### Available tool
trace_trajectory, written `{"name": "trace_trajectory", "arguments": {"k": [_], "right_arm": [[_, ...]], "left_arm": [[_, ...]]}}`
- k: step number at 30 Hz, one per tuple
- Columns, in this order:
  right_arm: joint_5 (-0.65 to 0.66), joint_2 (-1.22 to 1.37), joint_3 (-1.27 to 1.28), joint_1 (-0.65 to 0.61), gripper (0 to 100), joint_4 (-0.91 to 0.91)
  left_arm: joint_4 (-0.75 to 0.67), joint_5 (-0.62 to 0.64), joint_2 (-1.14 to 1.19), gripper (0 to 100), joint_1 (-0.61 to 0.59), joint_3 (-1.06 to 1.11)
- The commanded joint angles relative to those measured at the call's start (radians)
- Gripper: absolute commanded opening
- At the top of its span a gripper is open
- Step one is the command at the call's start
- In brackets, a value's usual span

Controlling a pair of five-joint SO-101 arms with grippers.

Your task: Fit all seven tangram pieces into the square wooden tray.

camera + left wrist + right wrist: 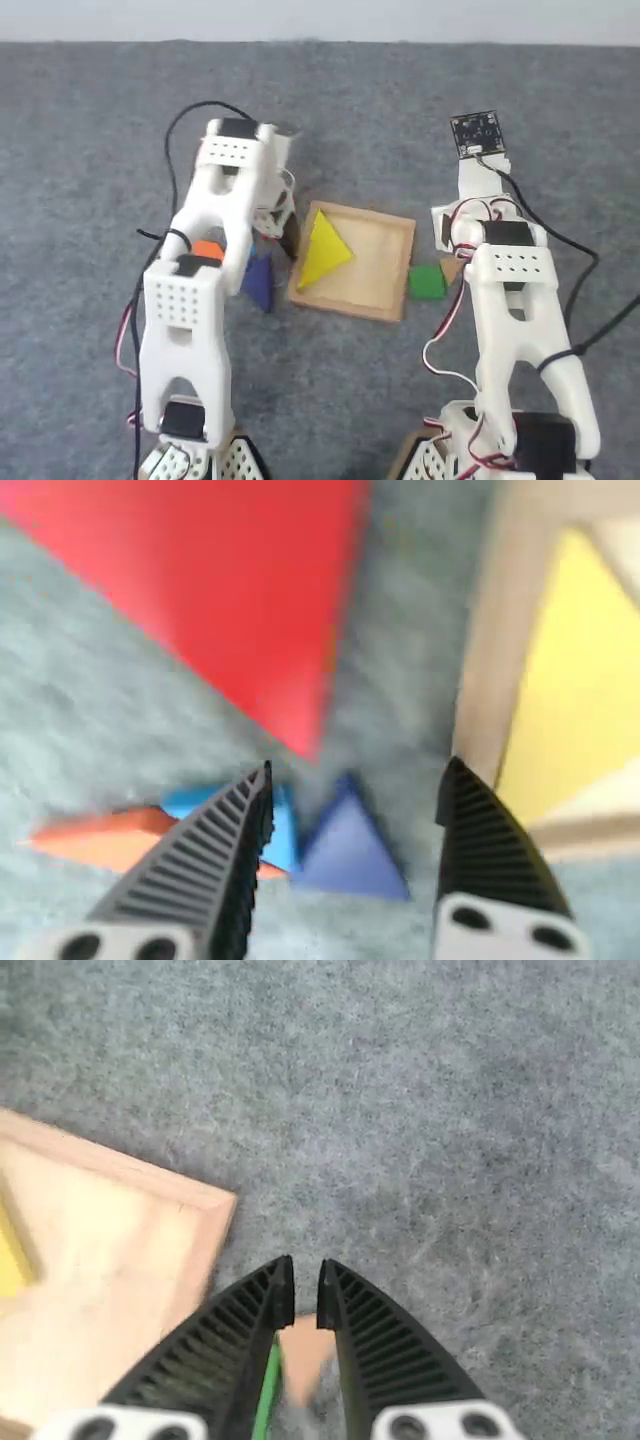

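Observation:
The square wooden tray (385,300) lies mid-table with a yellow triangle (322,250) inside it. My left gripper (358,770) hangs open just off the tray's left rim (488,680), low above the carpet. Under it lie a dark blue triangle (350,848), a light blue piece (282,825) and an orange piece (95,840). A big red triangle (230,590) lies just beyond. My right gripper (304,1282) is slightly open at the tray's right side, holding nothing. A tan piece (305,1358) and a green piece (427,281) lie on the carpet beneath it.
Grey carpet covers the table, with open room beyond the tray and to the far right. The left arm (195,300) hides part of the pieces beside the tray in the high view. Cables trail from both arms.

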Motion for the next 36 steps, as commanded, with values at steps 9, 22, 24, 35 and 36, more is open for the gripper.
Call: {"name": "trace_trajectory", "arguments": {"k": [9,22,24,35,36], "right_arm": [[0.003,-0.039,-0.009,0.010,6.1,-0.025],[0.008,-0.039,-0.009,0.012,6.1,-0.030],[0.008,-0.039,-0.009,0.012,6.1,-0.030],[0.006,-0.041,-0.009,0.012,6.1,-0.030],[0.006,-0.041,-0.009,0.012,6.1,-0.030]], "left_arm": [[-0.391,-0.735,-0.133,26,-0.124,-0.111],[-0.761,-0.184,0.213,26,-0.167,-0.417],[-0.707,-0.112,0.273,26,-0.190,-0.519],[-0.037,-0.104,0.506,17,-0.198,-0.963],[0.002,-0.110,0.523,16,-0.198,-0.998]]}}
